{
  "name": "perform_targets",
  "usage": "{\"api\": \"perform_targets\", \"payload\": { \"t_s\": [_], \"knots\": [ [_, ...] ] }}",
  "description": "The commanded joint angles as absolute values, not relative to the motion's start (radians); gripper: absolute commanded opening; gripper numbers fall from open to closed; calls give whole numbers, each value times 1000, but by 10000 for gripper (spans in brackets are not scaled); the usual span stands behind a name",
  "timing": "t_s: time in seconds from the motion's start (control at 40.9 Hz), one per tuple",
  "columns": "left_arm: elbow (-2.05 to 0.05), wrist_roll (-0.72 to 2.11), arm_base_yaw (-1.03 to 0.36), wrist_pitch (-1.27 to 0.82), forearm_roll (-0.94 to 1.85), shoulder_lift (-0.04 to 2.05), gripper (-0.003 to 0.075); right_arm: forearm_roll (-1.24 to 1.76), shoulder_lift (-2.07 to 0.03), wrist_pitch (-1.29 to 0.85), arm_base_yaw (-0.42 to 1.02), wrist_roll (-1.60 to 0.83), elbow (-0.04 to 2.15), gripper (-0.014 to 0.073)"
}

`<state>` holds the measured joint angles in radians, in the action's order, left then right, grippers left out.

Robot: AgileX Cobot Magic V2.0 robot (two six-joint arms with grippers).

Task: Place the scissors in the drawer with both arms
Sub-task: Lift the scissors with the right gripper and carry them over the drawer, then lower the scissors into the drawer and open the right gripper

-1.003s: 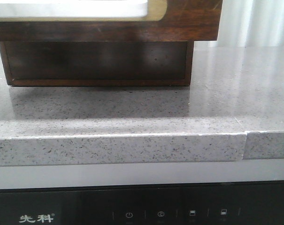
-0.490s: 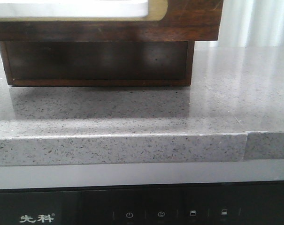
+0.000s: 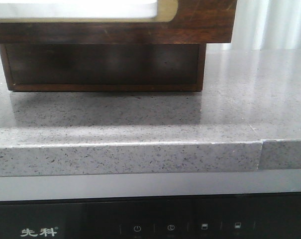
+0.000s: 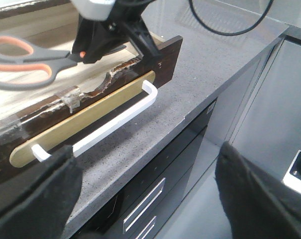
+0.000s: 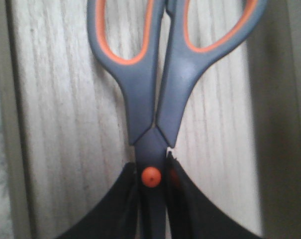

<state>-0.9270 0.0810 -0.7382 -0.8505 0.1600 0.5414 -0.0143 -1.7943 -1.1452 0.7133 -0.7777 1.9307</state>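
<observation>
The right gripper (image 5: 151, 199) has its jaws clamped on the scissors (image 5: 155, 94) at the blade part beside the orange pivot screw (image 5: 150, 176), holding them over the pale wood-grain floor of the open drawer (image 4: 46, 112); in the left wrist view the same scissors (image 4: 26, 62) hang above the drawer's inside, behind its front board, handles pointing away from the gripper. Whether they already touch the drawer floor cannot be told. The left gripper (image 4: 148, 186) stands off in front of the drawer with its jaws apart and nothing between them, near the white bar handle (image 4: 110, 122) but not touching it. The likeliest trouble appears to be a release from too high, which would let the scissors bounce or land across the drawer's rim; the grip sits on the narrow blade end, so the heavier handles could swing as the jaws part. Withdrawing the right arm could also knock the splintered upper edge of the front board (image 4: 121, 69). If the left gripper pushes the drawer shut early, it could trap the right gripper or slide the whole drawer along the desk (image 3: 140, 119). Counted: one pair of scissors, one open drawer, one bar handle, two grippers.
</observation>
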Motion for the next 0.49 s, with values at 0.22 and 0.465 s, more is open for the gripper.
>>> {"api": "perform_targets", "payload": {
  "t_s": [0.22, 0.465],
  "knots": [
    [-957, 72, -745, -766, 176, 547, 547, -73, -1774, -1106, 713, -775, 1956, 165],
    [-957, 72, -745, -766, 176, 547, 547, -110, -1745, -1090, 710, -721, 1957, 371]
  ]
}}
